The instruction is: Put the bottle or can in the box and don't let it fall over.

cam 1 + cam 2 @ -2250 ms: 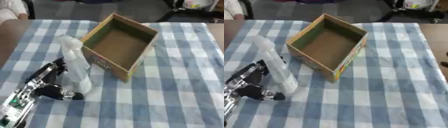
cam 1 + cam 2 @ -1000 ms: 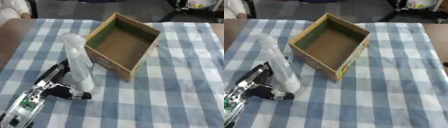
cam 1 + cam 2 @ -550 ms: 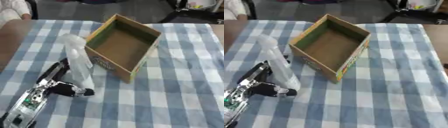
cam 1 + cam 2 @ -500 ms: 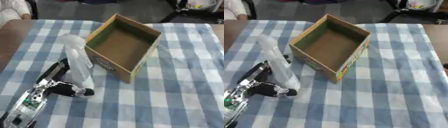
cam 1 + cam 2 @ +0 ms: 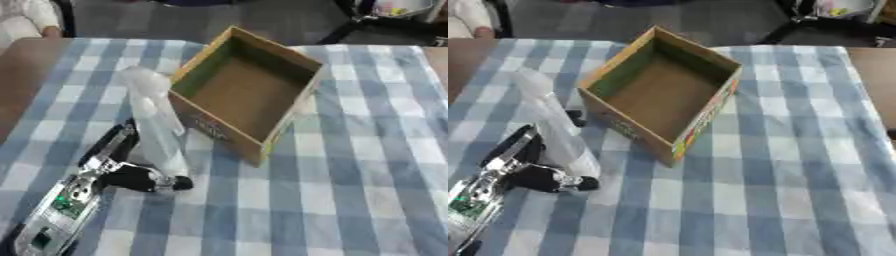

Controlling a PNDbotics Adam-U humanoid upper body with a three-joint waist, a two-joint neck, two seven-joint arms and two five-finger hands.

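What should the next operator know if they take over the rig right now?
Left hand: at the base of the clear bottle, thumb in front and fingers behind it.
Right hand: not in view.
Bottle: standing on the checked cloth, just left of the cardboard box, outside it.
Box: open, nothing visible inside.
Done: the left hand has reached the bottle.
Left: lift the bottle over the near left wall, set it upright on the box floor, then release it so that it does not tip.
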